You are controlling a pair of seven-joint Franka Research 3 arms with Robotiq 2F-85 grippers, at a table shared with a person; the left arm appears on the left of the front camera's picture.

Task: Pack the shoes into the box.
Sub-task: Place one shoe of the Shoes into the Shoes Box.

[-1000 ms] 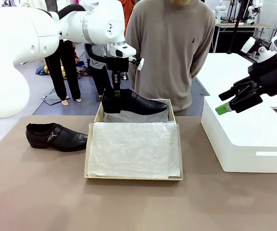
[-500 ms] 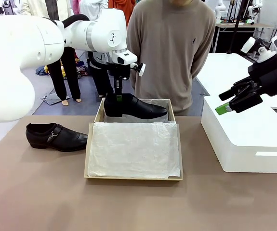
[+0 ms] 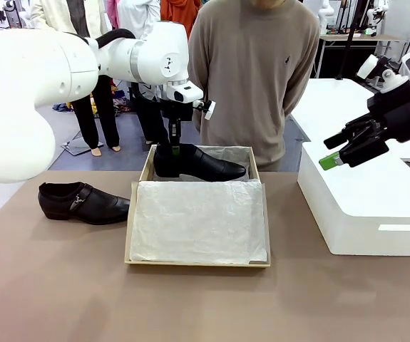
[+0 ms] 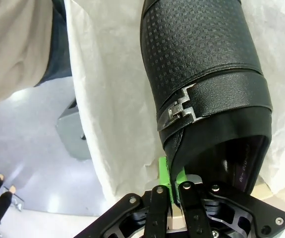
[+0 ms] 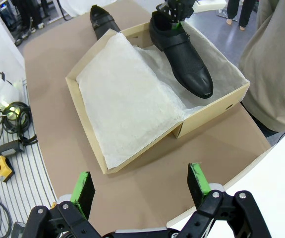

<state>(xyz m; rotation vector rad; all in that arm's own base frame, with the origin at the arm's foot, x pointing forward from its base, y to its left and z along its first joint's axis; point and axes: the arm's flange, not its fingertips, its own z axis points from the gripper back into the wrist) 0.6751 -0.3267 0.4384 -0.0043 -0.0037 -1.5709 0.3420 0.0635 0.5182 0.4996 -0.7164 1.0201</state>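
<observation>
- My left gripper (image 3: 175, 147) is clamped on the heel rim of one black buckle shoe (image 3: 203, 162), at the far end of the shoebox (image 3: 127, 235), with the toe pointing to the box's right.
- The left wrist view adds what the front view cannot. It shows the green pads (image 4: 164, 171) pinching the rim, the metal buckle (image 4: 181, 107) close up, and crinkled tissue paper (image 4: 112, 99) beneath.
- I cannot tell whether the sole rests on the paper.
- The second shoe (image 3: 83, 201) lies on the table (image 3: 48, 285) just left of the box.
- My right gripper (image 5: 140, 181) hangs spread wide and empty, right of the box, above the white block (image 3: 361, 206). Its camera looks down into the box.
- A person (image 3: 254, 78) stands beyond the box.
</observation>
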